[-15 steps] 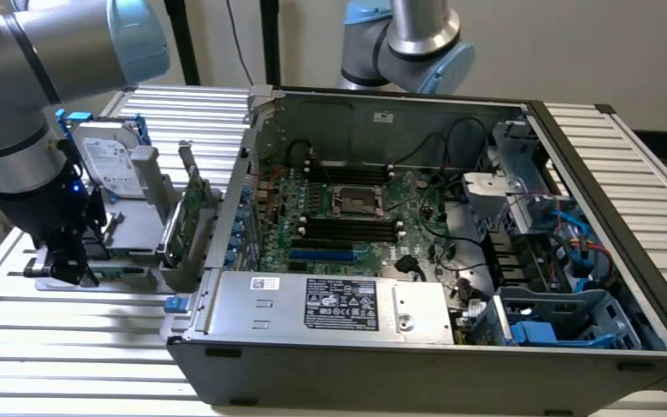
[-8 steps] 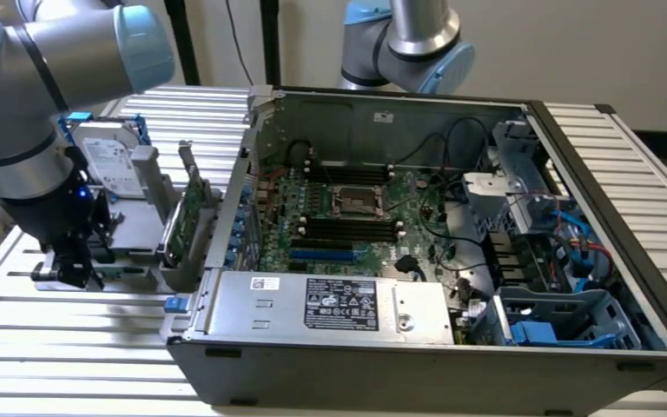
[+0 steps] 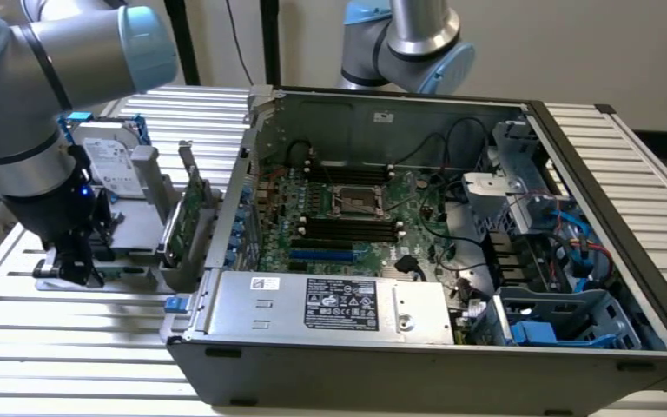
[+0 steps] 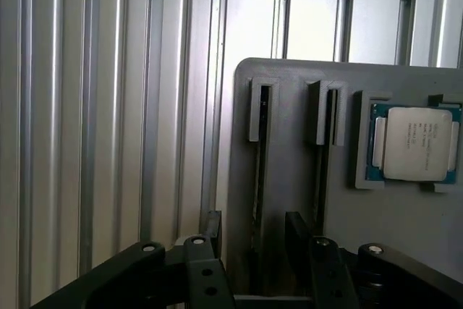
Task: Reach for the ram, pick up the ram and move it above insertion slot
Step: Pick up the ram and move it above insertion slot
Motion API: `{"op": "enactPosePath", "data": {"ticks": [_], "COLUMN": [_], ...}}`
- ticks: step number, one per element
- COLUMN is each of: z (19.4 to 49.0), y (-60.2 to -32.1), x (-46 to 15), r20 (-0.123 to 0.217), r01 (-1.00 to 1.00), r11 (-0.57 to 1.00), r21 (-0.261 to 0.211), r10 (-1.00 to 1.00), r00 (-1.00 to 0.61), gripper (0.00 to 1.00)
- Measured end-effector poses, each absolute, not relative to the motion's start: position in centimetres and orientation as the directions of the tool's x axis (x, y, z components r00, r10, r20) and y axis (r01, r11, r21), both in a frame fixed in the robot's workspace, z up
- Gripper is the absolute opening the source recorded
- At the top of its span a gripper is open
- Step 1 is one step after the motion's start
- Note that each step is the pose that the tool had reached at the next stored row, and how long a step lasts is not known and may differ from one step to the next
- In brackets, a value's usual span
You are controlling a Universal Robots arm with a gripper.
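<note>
I see the fingers (image 4: 295,231) spread apart, one on each side of the ram (image 4: 262,142), which stands edge-on in a slot of the grey holder (image 4: 289,106), near the holder's CPU (image 4: 412,142)

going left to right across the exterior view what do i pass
black robot claw → upright green expansion card → square metal processor socket → blue-grey plastic drive cage
</note>
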State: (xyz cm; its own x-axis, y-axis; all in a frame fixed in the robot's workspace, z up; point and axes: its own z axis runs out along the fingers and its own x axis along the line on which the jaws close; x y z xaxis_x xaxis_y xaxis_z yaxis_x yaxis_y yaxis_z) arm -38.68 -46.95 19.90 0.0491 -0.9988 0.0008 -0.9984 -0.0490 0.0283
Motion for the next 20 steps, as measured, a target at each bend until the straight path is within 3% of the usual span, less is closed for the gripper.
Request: {"op": "enactPosePath", "data": {"ticks": [3,9,14,16,20], "z": [19.9,19.88,19.89,19.89,19.89], "y": [-46.91,-46.87,-46.87,-46.87,-46.87], "x": [-38.69,-38.61,-38.51,-38.51,-38.5], "r20": [0.001,0.001,0.001,0.001,0.001], "r01": [-0.998,-0.998,-0.998,-0.998,-0.998], "r11": [-0.049,-0.049,-0.049,-0.049,-0.049], "r21": [0.03,0.031,0.031,0.031,0.032], "r10": [-0.999,-0.999,-0.999,-0.999,-0.999], "r00": [0.049,0.049,0.049,0.049,0.049], "gripper": [0.46,0.21,0.21,0.13,0.13]}}
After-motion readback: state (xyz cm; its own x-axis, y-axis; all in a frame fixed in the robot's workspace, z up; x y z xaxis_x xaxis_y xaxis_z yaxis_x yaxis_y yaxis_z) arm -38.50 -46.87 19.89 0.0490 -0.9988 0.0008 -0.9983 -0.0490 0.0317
